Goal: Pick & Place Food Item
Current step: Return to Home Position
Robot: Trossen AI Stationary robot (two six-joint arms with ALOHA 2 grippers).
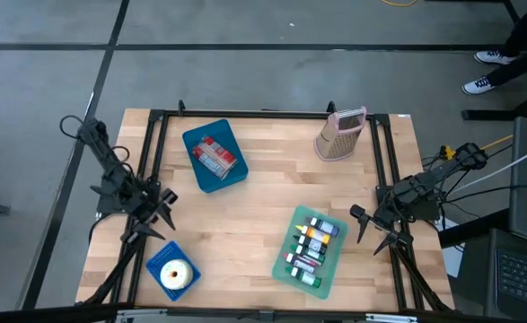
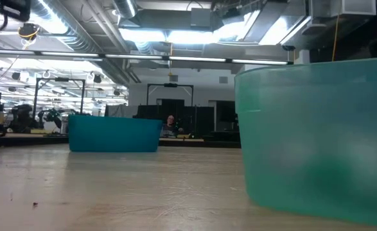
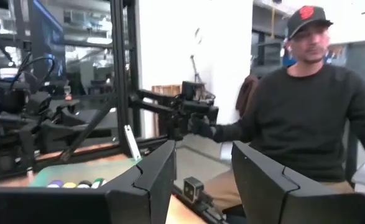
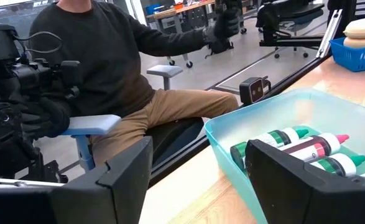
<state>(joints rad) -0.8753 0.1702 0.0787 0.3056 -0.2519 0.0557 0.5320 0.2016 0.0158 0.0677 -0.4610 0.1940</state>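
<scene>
Bottles (image 1: pixel 312 244) all in green bin (image 1: pixel 333 266), left gripper (image 1: pixel 160 212) and right gripper (image 1: pixel 367 228) at counter (image 1: pixel 263 206) edges, fingers partly open, empty; looks basically done.

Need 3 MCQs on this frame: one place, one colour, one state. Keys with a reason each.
1. The food coloring bottles lie: A) scattered outside any bin; B) inside the green bin; C) held by an arm.
2. The basket under the pale round food item is: A) blue; B) red; C) yellow.
3. The left gripper and right gripper are: A) both shut; B) left shut on a bottle; C) both partly open, empty.
Key: 1 B, the high view shows them all within its walls. 2 A, its rim is blue. 3 C, each wrist view shows jaws partly open with nothing between.
</scene>
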